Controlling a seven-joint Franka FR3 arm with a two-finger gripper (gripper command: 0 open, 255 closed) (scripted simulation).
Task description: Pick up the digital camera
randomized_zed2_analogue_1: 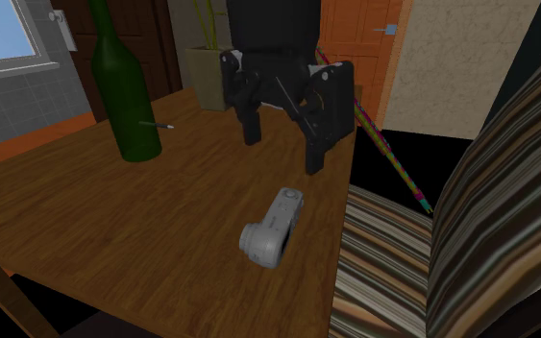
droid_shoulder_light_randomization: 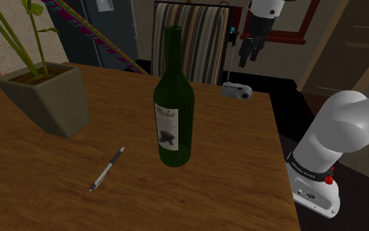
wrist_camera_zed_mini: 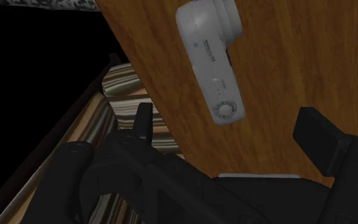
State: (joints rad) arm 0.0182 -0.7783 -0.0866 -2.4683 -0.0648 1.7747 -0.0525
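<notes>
Shoulder view: the wooden table carries a planter at the left, a green bottle in the middle and a pen in front of the bottle. The grey digital camera sits at the far right corner, close to the table edge and well apart from the bottle, with bare wood around it. The gripper hangs above it, clear of the table. A striped chair stands beyond the far edge.

Second exterior view: the digital camera lies near the table's right edge, just beside the striped chair's seat. The gripper is above and behind it, not touching. Its fingers stand well apart and hold nothing. Bottle and pen are well off to the left.

Wrist view: the digital camera is seen from above, with a round dial on its top face. Its long side runs roughly along the table edge. Both fingers are spread wide, one over the wood and the other at the edge, over the striped chair. A black area lies past the chair.
</notes>
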